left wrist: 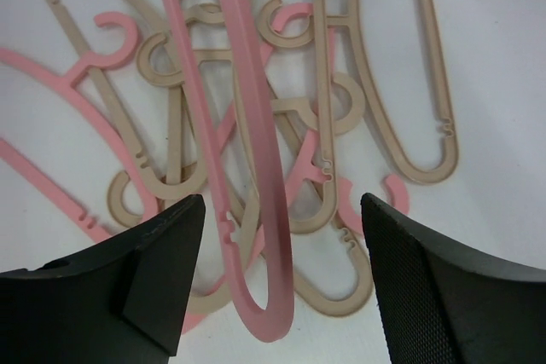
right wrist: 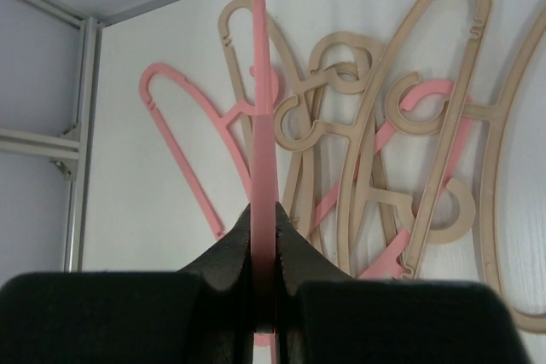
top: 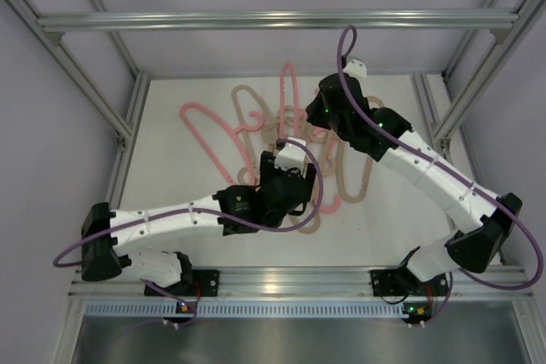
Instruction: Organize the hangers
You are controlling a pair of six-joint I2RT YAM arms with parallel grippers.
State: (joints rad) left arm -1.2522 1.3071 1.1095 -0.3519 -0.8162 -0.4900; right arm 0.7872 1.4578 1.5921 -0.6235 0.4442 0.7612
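Note:
Several pink and beige hangers point(top: 354, 178) lie tangled flat on the white table point(top: 171, 202). My right gripper point(top: 312, 115) is shut on one pink hanger point(top: 290, 83) and holds it raised and tilted above the pile. In the right wrist view that hanger point(right wrist: 264, 125) stands edge-on between the closed gripper point(right wrist: 264, 221). My left gripper point(top: 286, 146) is open just beside it. In the left wrist view the raised hanger's rounded end point(left wrist: 271, 296) hangs between the spread gripper point(left wrist: 283, 204), touching neither finger. Another pink hanger point(top: 203, 130) lies flat at the pile's left.
A silver metal bar point(top: 273, 20) spans the frame above the table's far side. Aluminium posts point(top: 119, 117) stand at the left and right edges. A rail point(top: 281, 277) runs along the near edge by the arm bases.

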